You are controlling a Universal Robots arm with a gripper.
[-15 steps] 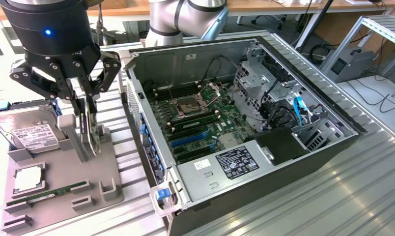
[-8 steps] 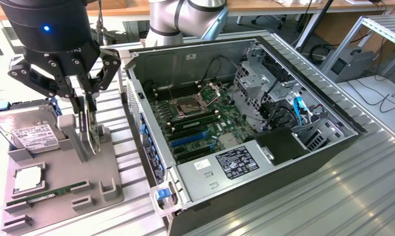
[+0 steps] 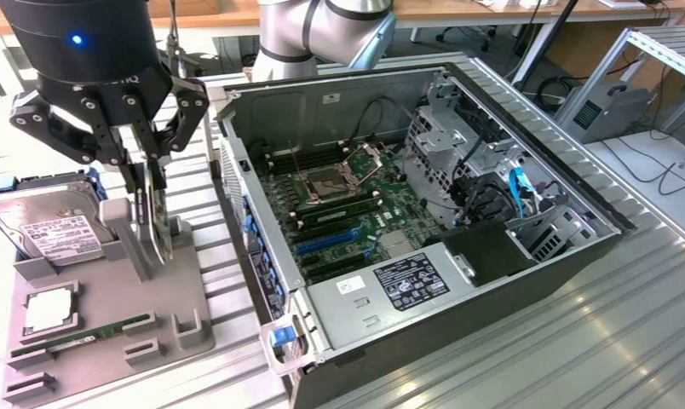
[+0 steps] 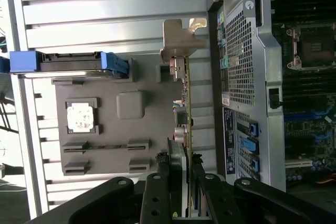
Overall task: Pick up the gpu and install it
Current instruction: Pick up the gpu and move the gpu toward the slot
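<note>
Gripper [image 4: 185, 169] part-closed, pinching the graphics card [image 4: 186, 93] standing on edge in the grey tray [image 4: 115, 145], beside the computer case [image 3: 434, 213]. Risk: a thin-edge pinch may slip, tilting or jamming the card.

A tray [image 3: 104, 341] beside the case [image 3: 491, 324] bears the gpu [image 3: 155, 217].

A table [image 3: 570, 341] of ribbed silver metal slats carries two things. A dark computer case [image 3: 354, 336] lies on its side across the middle of the table, open face up, with bare slats between it and the table's edge at the exterior view's right. A flat grey parts holder [image 3: 115, 298] rests on the slats just beside the case, toward the table's edge at the exterior view's left, with a narrow strip of bare slats between them.
</note>
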